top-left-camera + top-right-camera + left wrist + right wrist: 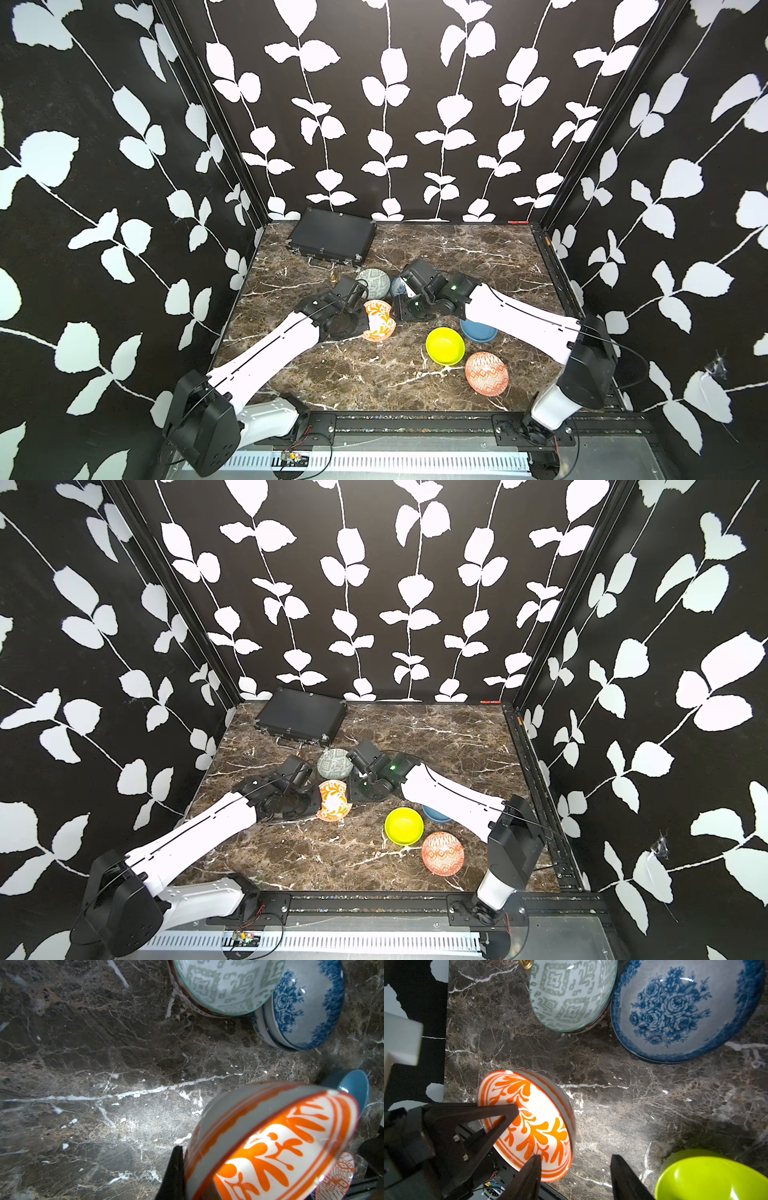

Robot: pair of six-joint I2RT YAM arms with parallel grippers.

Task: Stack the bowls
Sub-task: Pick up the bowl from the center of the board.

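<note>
Orange bowl (542, 1136), tilted, clamped by left end effector (508, 1113).
Right end effector (575, 1157) apart beside it; green-patterned bowl (571, 995), floral bowl (675, 1012), yellow bowl (708, 1178) near.

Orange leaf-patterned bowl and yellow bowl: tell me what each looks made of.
The orange leaf-patterned bowl: likely glazed ceramic; glossy, with sharp glints and a painted motif. The yellow bowl: plain, evenly coloured, softer sheen; perhaps plastic or melamine, though glazed ceramic stays possible.
</note>
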